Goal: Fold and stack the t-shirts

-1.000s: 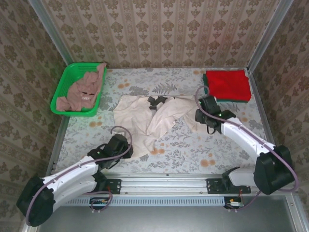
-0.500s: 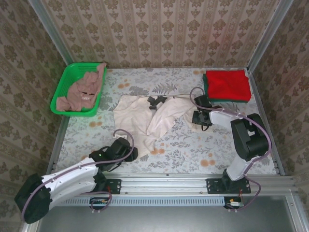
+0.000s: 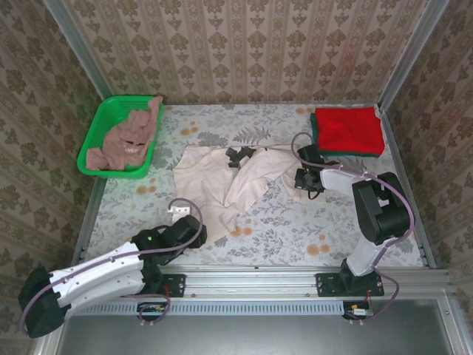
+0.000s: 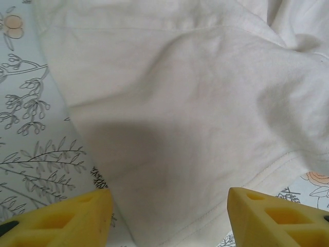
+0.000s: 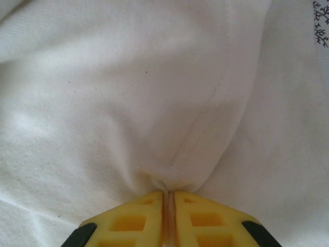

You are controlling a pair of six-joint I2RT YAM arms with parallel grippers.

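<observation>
- The cream shirt [image 3: 229, 181] is lying crumpled and unfolded at the centre of the counter [image 3: 295, 229], spreading from about 9 o'clock to 3 o'clock.
- A dark patch [image 3: 240, 155] is showing at the shirt's 12 o'clock edge; what it is cannot be told.
- The left end effector [image 3: 179, 214] is sitting at the shirt's 7 o'clock corner, low over the cloth.
- In the left wrist view its yellow fingers [image 4: 77, 216] are standing wide apart, released, with the shirt's hem lying flat between them and not gripped.
- The right end effector [image 3: 307, 180] is sitting at the shirt's 3 o'clock edge.
- In the right wrist view its yellow fingers [image 5: 139, 221] are pressing together, clenched on a raised fold of the cream shirt, with a seam running up from the pinch.
- The red shirt [image 3: 347, 129] is lying folded flat at the counter's 2 o'clock corner, close beside the cream shirt.
- The green shirt [image 3: 316, 133] is lying under the red shirt, with a dark edge showing at the stack's 9 o'clock side.
- The basket [image 3: 96, 129] is standing at the counter's 10 o'clock corner.
- The pink shirt [image 3: 126, 140] is lying bunched inside the basket, one end draping over its 1 o'clock rim.
</observation>
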